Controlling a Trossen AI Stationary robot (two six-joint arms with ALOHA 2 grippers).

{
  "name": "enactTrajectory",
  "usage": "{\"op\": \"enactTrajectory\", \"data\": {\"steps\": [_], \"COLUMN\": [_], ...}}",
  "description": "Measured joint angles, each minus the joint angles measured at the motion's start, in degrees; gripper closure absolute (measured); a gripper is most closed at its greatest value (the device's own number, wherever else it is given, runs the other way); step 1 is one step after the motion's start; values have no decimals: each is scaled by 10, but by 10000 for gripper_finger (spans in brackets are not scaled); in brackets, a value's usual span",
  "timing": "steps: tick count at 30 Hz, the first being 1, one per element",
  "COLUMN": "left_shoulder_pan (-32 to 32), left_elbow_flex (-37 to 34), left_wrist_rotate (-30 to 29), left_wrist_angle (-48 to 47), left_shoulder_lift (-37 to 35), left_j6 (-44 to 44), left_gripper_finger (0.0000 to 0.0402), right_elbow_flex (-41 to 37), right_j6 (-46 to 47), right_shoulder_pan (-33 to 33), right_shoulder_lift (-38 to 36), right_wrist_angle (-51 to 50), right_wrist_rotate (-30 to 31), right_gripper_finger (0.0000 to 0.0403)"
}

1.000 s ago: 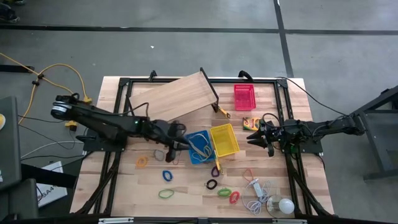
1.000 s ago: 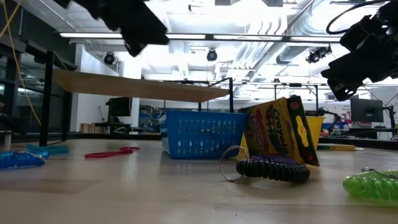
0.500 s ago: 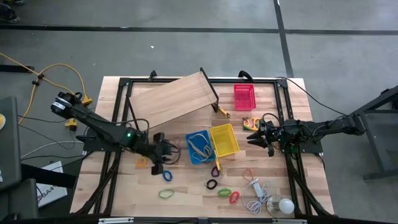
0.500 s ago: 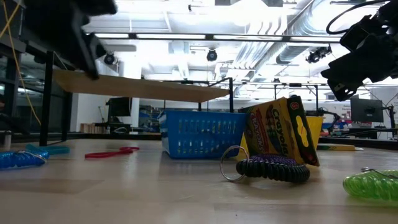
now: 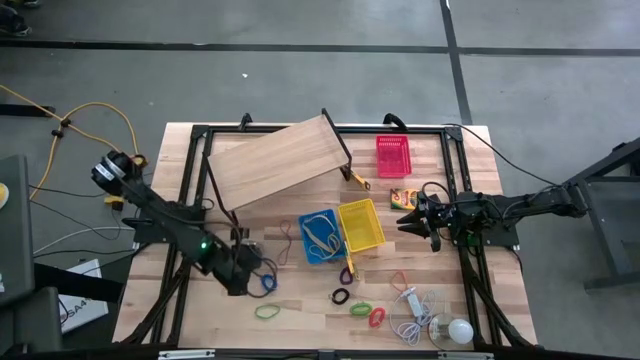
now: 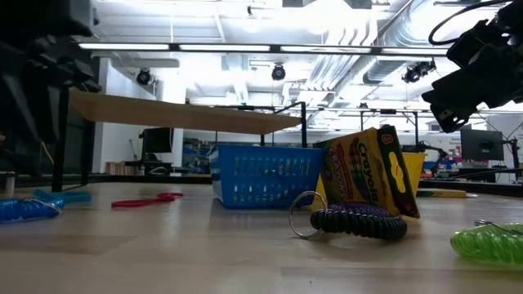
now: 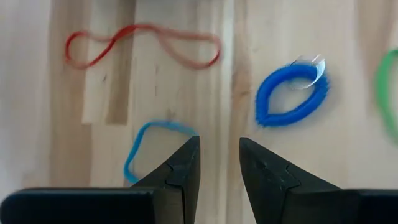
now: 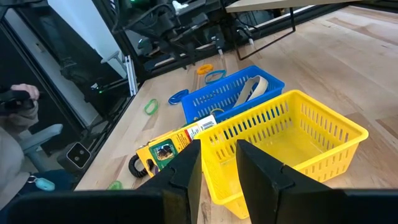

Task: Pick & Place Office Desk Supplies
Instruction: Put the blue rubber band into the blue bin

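Overhead, the left gripper (image 5: 243,271) hovers at about 8 o'clock from the small blue plastic basket (image 5: 320,237), beside a blue coiled loop (image 5: 268,283) on the wooden table (image 5: 300,310). The right gripper (image 5: 418,217) waits at 3 o'clock of the small yellow plastic basket (image 5: 361,224), near the yellow-green crayon box (image 5: 404,197); the red plastic basket (image 5: 392,155) sits at 12 o'clock.

Low view: the crayon box leans upright against the yellow basket, a dark coiled loop (image 6: 358,222) in front.

Left wrist view: the fingers (image 7: 180,172) stand slightly apart, holding nothing. A thin light-blue rubber band (image 7: 152,147) lies just beside one fingertip; a red rubber band (image 7: 140,43) lies beyond.

Right wrist view: its fingers (image 8: 183,168) stand slightly apart and empty.

Judged procedure: centre the left jaws over one strand of the light-blue band, descend vertically until touching the table, then close.
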Motion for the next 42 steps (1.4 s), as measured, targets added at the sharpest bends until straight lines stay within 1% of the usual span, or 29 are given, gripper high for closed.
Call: {"op": "enactTrajectory", "data": {"steps": [3,8,13,22,27,42], "left_shoulder_pan": [-18,-44,-57,-58,-58,-51], "left_elbow_flex": [-1,-14,-23,-24,-24,-33], "left_wrist_rotate": [-24,-51,-65,-71,-93,-96], "left_wrist_angle": [-15,-16,-17,-20,-24,-20], "left_shoulder_lift": [12,37,58,95,111,114], "left_j6": [-26,-28,-29,-27,-26,-1], "left_gripper_finger": [297,297,297,297,297,297], "right_elbow_flex": [0,0,0,0,0,0], "right_j6": [0,0,0,0,0,0], "right_shoulder_pan": [0,0,0,0,0,0], "right_shoulder_lift": [0,0,0,0,0,0], "right_wrist_angle": [0,0,0,0,0,0], "right_wrist_rotate": [0,0,0,1,1,1], "right_gripper_finger": [314,314,314,314,314,314]}}
